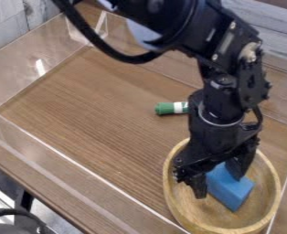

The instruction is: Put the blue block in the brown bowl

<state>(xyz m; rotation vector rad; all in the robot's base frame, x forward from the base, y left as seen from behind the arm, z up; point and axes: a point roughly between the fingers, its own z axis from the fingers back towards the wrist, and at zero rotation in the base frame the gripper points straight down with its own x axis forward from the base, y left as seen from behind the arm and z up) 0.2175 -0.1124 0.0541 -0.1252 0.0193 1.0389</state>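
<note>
Sky-blue, soft-edged rectangular block (pixel 230 190) lies inside the round, shallow, light-brown wooden bowl (pixel 183 209), on its floor toward the right half. I read the block's long axis as running diagonally, from the upper left under the fingers to the lower right nearer the camera; its broad face points up. The surface of the block looks matte and a little spongy at the corners.

Bowl has a thick, smooth rim and sits at the lower right of the wood-grain surface (pixel 97 101), which is boxed in by clear plastic walls (pixel 24 64).

From my seat the black robot gripper (pixel 216 173) points straight down into the bowl. Its fingers (pixel 194 177) are spread wide, standing at the upper-left end of the block; I see no pinch on it, though I cannot tell whether a tip touches it.

A green-and-white marker (pixel 171 109) lies flat on the surface behind the bowl, apart from it, partly hidden by the arm.
</note>
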